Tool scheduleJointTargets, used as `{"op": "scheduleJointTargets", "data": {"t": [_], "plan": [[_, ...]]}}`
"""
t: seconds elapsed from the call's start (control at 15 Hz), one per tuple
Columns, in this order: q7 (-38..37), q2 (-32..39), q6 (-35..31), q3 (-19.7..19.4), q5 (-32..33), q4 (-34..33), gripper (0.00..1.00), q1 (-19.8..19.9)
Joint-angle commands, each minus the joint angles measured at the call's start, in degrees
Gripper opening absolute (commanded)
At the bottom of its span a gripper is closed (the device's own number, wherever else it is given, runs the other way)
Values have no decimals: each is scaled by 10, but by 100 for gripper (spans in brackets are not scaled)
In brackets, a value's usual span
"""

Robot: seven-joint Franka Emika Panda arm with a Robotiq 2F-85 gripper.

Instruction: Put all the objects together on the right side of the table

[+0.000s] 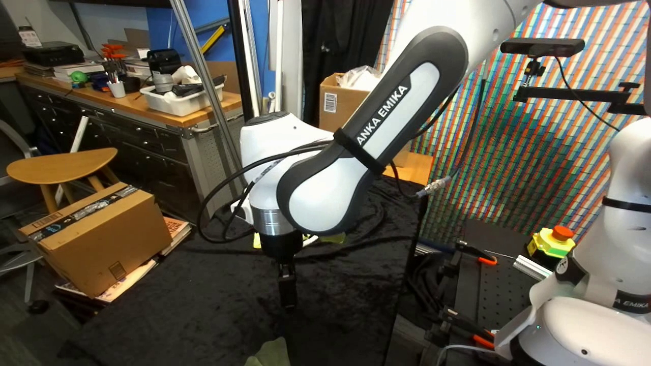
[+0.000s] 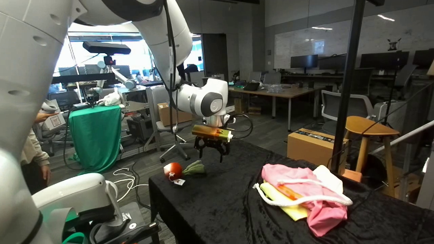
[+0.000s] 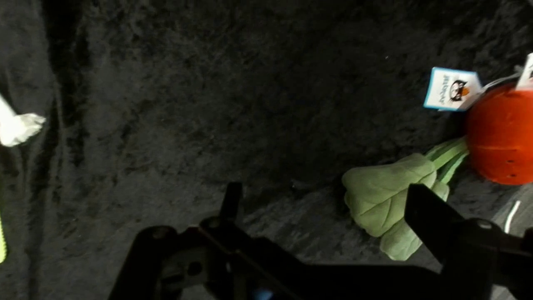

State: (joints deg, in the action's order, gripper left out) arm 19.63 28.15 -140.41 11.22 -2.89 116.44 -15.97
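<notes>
My gripper (image 2: pixel 211 158) is open and empty above the black-covered table (image 2: pixel 217 200). It also shows in an exterior view (image 1: pixel 289 305) and in the wrist view (image 3: pixel 325 189). A red round plush vegetable (image 2: pixel 173 171) with pale green leaves (image 2: pixel 195 168) lies at the table's edge. In the wrist view the red body (image 3: pixel 501 137) is at the right, and one finger overlaps the leaves (image 3: pixel 387 196). A pink cloth bag (image 2: pixel 325 193) with white rope and a yellow cloth (image 2: pixel 291 210) lies in a heap across the table. An orange piece (image 2: pixel 288 192) shows on the heap.
A cardboard box (image 1: pixel 101 239) on books and a wooden stool (image 1: pixel 61 165) stand beside the table. My own arm's white base and a yellow-red emergency stop (image 1: pixel 552 241) are past the opposite edge. The arm hides much of the heap in an exterior view.
</notes>
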Motion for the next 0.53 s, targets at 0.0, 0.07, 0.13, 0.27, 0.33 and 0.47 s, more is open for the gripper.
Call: {"op": "scheduleJointTargets", "data": {"t": [0.0, 0.07, 0.13, 0.27, 0.33, 0.47], "plan": [[38, 38, 53, 51, -17, -43, 100, 40], [34, 47, 50, 57, -17, -47, 100, 41], [33, 53, 49, 64, -21, -50, 100, 43], [30, 71, 48, 75, -27, -58, 100, 45], [34, 79, 52, 83, -36, -64, 100, 50], [39, 89, 71, 99, -57, -73, 100, 57]]}}
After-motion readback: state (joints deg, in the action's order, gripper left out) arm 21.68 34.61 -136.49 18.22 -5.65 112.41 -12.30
